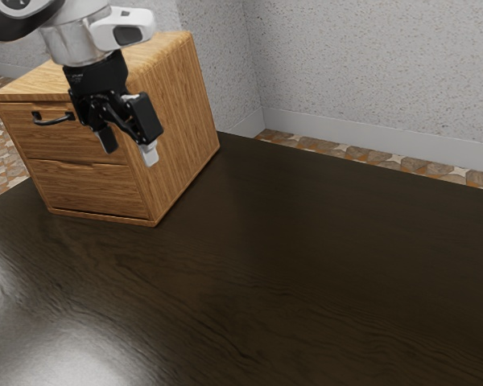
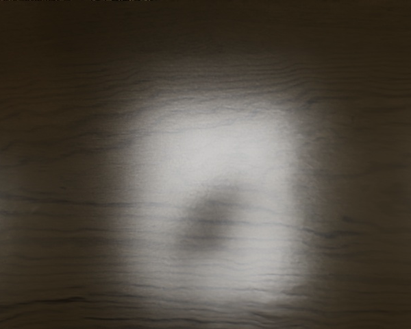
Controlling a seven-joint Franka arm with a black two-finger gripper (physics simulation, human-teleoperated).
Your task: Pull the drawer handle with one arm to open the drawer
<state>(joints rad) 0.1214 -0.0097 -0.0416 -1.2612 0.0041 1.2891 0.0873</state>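
The exterior camera stands off to the arm's side, raised, and looks down across the dark table toward the cabinet behind the gripper and the wall beyond. The wrist camera rides on the hand, facing the wood below the gripper from close by. Both views share that table surface.

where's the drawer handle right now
At the exterior view's left, the handle sits on the top drawer of the cabinet, just beside the gripper.
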